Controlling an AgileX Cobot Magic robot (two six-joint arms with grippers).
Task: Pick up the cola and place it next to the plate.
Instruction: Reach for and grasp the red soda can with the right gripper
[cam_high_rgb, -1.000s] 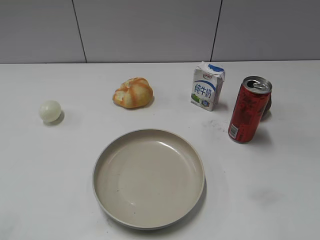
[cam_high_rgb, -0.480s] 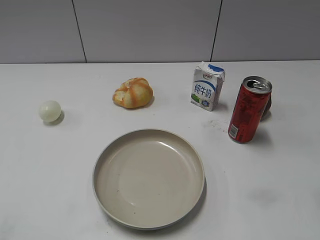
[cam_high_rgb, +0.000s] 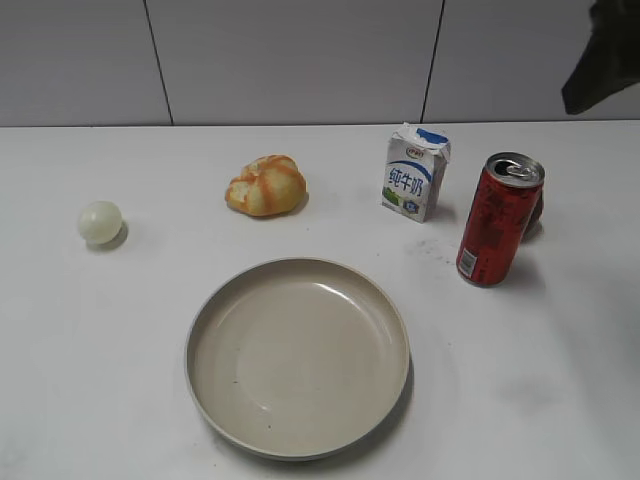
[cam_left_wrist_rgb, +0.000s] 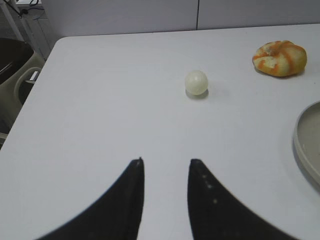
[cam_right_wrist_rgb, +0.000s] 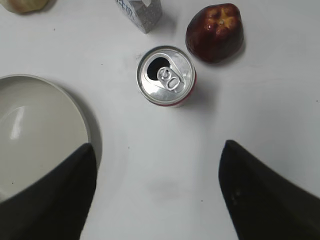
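Observation:
The cola (cam_high_rgb: 497, 220) is a tall red can with an open silver top. It stands upright on the white table, to the right of and a little behind the plate. The plate (cam_high_rgb: 297, 355) is large, round, beige and empty. In the right wrist view I look down on the cola (cam_right_wrist_rgb: 166, 76) with the plate's rim (cam_right_wrist_rgb: 85, 117) at the left. My right gripper (cam_right_wrist_rgb: 158, 145) is open wide and empty, above the table, with the can ahead of its fingertips. A dark part of the right arm (cam_high_rgb: 605, 50) shows at the top right of the exterior view. My left gripper (cam_left_wrist_rgb: 166, 161) is open and empty over bare table.
A white-and-blue milk carton (cam_high_rgb: 415, 172) stands left of and behind the can. A dark red apple-like fruit (cam_right_wrist_rgb: 215, 31) sits close behind the can. A bread roll (cam_high_rgb: 266, 186) and a pale ball (cam_high_rgb: 100, 222) lie at the back left. The table's left edge (cam_left_wrist_rgb: 30, 95) shows.
A dark part of the right arm has come into the top right corner of the exterior view. The can, plate and other objects have not moved.

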